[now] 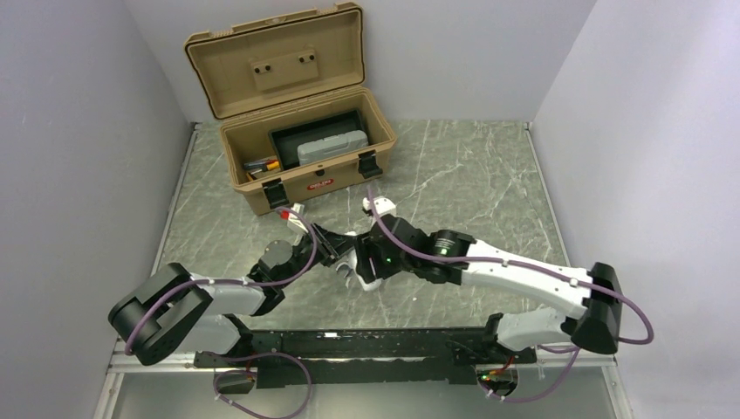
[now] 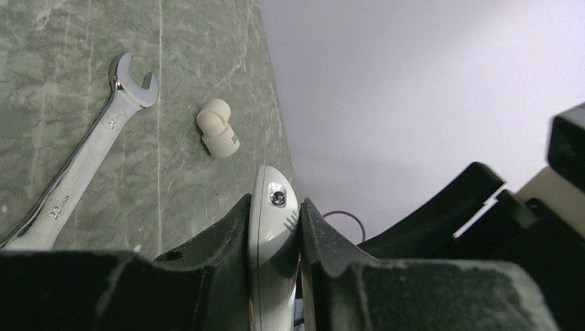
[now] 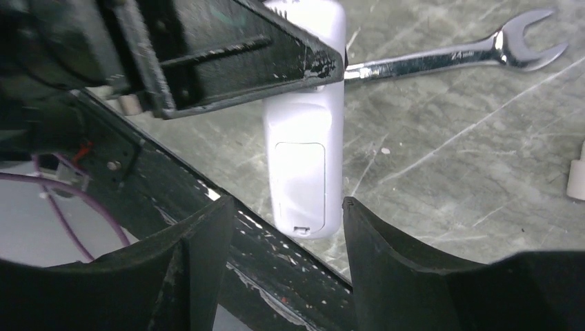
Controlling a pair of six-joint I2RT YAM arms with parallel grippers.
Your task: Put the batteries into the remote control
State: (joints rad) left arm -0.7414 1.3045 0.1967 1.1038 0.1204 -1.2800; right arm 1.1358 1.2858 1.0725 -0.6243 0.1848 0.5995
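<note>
The left end effector [image 2: 274, 207] is clamped shut on the remote control [image 3: 303, 158]. It holds the remote off the desk [image 1: 489, 175], mid-width and toward the near edge, with the closed battery cover [image 3: 299, 181] facing the right end effector [image 3: 284, 207]. That one gapes wide and empty, likely ready to slide the cover off while its partner steadies the body. An open-ended wrench [image 2: 83, 165] and a white elbow fitting [image 2: 219, 129] lie on the grey-green marbled desk. A tan toolbox [image 1: 305, 185] stands open near the far-left corner, between pale walls [image 1: 663, 87].
</note>
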